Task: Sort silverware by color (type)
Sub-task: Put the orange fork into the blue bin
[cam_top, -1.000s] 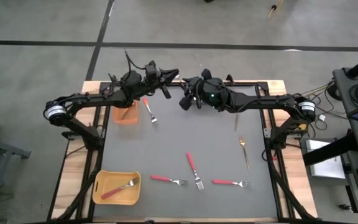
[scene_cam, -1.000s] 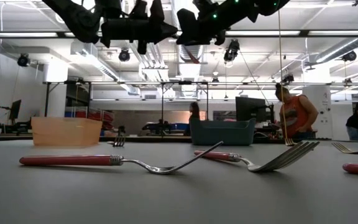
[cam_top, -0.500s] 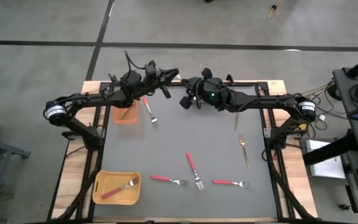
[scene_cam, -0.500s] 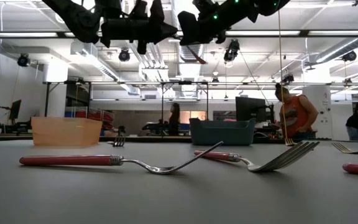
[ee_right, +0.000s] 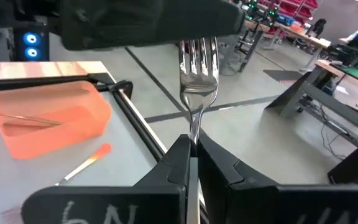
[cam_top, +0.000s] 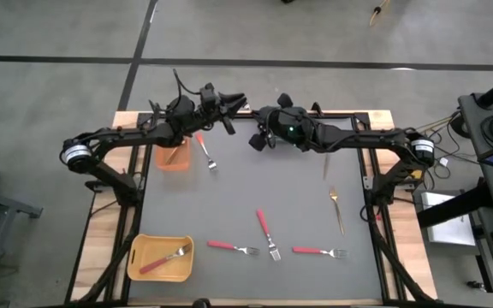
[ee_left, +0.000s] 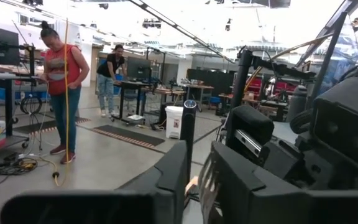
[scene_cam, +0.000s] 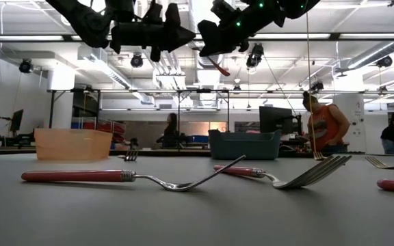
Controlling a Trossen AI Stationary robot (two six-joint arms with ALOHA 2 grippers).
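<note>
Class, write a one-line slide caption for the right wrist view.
Right gripper shut on a fork, above the table's far edge.

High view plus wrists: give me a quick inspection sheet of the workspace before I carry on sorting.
Surface: grey table mat, flat, no spills seen.
Job's things: three red-handled forks loose at the near side; two gold forks on the right; orange-handled fork beside the orange bin; one more red-handled fork in the yellow bin.
Clutter: nothing seen.
Grippers: right gripper shut on the held fork at its neck, raised over the far edge; left gripper raised close opposite.
Cables: bundle off the table's right.
Surroundings: person standing in the room beyond.
</note>
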